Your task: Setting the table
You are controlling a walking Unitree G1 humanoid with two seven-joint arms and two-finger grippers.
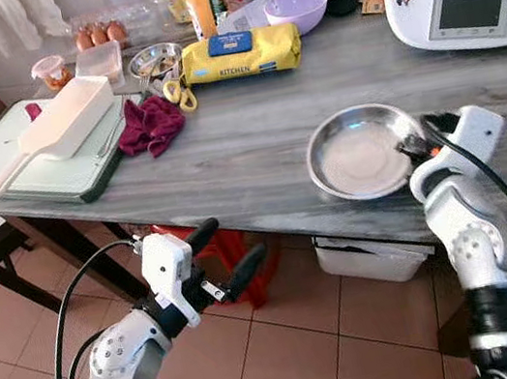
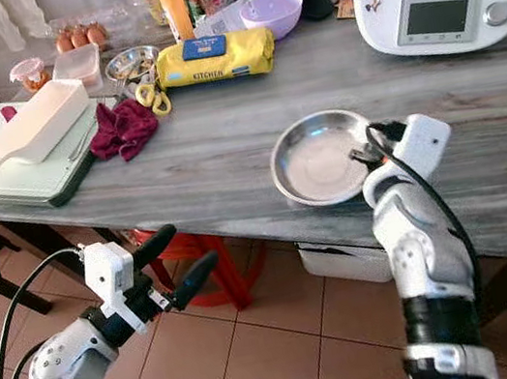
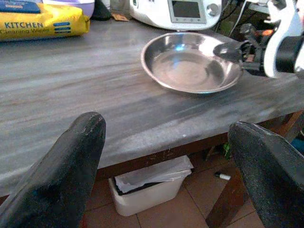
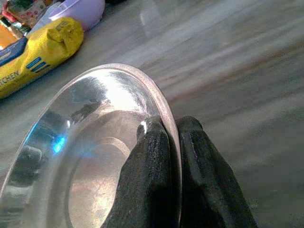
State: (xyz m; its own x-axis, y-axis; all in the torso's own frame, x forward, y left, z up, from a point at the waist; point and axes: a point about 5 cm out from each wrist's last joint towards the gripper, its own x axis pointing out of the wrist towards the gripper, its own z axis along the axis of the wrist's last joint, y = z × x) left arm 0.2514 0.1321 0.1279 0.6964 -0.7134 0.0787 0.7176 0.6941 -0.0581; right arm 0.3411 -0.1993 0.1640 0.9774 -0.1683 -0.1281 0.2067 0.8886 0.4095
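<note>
Right wrist view shows the right gripper (image 4: 172, 142) pinching the rim of the steel plate (image 4: 90, 142), one black finger inside, one outside; the plate's near edge is cut off. From the head, the plate (image 1: 362, 153) is held in the air near the front edge of the grey wooden table (image 1: 228, 155). In front of that edge, the left gripper (image 1: 230, 252) is spread wide, holding nothing. A white bin (image 3: 147, 185) under the table is partly hidden.

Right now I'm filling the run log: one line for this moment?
right gripper: shut on steel plate rim | plate: held above grey table near front edge | left gripper: open, in front of table edge
</note>
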